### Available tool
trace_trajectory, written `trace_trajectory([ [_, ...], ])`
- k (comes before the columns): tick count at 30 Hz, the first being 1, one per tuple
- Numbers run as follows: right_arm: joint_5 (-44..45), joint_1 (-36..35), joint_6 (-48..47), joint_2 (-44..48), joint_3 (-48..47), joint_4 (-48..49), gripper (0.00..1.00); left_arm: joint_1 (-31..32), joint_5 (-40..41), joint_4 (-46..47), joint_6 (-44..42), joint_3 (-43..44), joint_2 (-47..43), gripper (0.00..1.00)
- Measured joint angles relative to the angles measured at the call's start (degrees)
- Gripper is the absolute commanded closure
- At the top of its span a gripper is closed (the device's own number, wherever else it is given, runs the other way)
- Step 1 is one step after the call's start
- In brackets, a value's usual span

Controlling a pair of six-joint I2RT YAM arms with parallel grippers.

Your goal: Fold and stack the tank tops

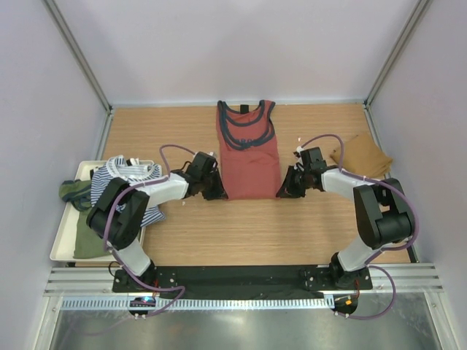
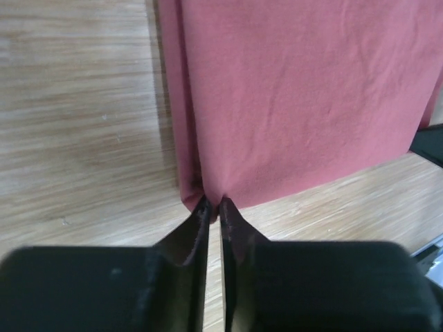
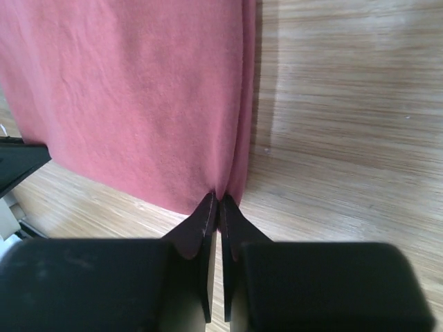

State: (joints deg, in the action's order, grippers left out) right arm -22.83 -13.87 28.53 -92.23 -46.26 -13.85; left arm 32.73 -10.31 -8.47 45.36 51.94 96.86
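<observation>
Nearest, both grippers sit low at the near hem of the rust-red tank top (image 1: 248, 157), 1 at each corner. The left gripper (image 2: 214, 207) has its jaws pinched almost together on the left hem corner, where the side of the cloth is tucked under in layers. The right gripper (image 3: 219, 202) is clamped the same way on the right corner. The top lies flat and lengthwise at the middle of the table (image 1: 241, 233), its navy-trimmed neckline toward the far edge.

The step in hand looks like a pull drawing the hem toward the near edge to straighten the top. Each bite is at the fingertips only, so a lower layer could slip free as the cloth slides and leave a skewed hem. If the 2 arms pull unevenly, the narrow panel may twist or the tucked sides may open.

The table is smooth, pale wood grain. At the left, a white tray (image 1: 62, 246) holds the striped tank top (image 1: 131, 173) and the olive green tank top (image 1: 73, 191), both rumpled. At the far right lies the tan-brown tank top (image 1: 363, 154), folded. Plain pale walls (image 1: 233, 44) close 3 sides.
</observation>
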Motion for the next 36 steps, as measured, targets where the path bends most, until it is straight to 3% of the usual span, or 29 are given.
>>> trace_trajectory([
  [1,-0.3,0.0,0.0,-0.1,0.2,0.2,0.91,0.0,0.0,0.2,0.0,-0.3,0.0,1.0],
  [10,-1.0,-0.2,0.1,8.2,6.4,-1.7,0.96,0.2,0.1,2.6,0.9,-8.6,-5.7,1.0],
  [13,-1.5,-0.4,0.3,14.6,7.9,-3.5,0.89,0.5,0.0,2.5,1.2,-11.9,-10.3,0.98],
  [14,-1.6,-0.4,0.5,16.5,8.3,-4.0,0.75,0.8,0.0,2.4,1.4,-12.9,-12.0,0.85],
  [15,-1.7,-0.6,0.8,18.3,8.7,-4.6,0.71,1.3,0.1,2.3,1.3,-13.7,-13.7,0.77],
  [16,-1.6,-0.6,0.6,19.6,9.1,-4.9,0.63,1.8,0.3,2.0,1.5,-14.4,-15.3,0.63],
  [20,-1.5,-0.7,1.0,24.4,12.2,-6.2,0.49,4.0,1.6,0.5,2.3,-17.5,-20.6,0.41],
  [27,-1.7,-1.7,1.9,26.5,17.0,-7.4,0.47,4.9,3.6,-2.1,3.8,-21.6,-26.3,0.34],
  [36,-3.7,-2.2,2.5,18.8,16.8,-2.8,0.46,4.9,3.7,-0.4,4.0,-19.2,-20.1,0.34],
])
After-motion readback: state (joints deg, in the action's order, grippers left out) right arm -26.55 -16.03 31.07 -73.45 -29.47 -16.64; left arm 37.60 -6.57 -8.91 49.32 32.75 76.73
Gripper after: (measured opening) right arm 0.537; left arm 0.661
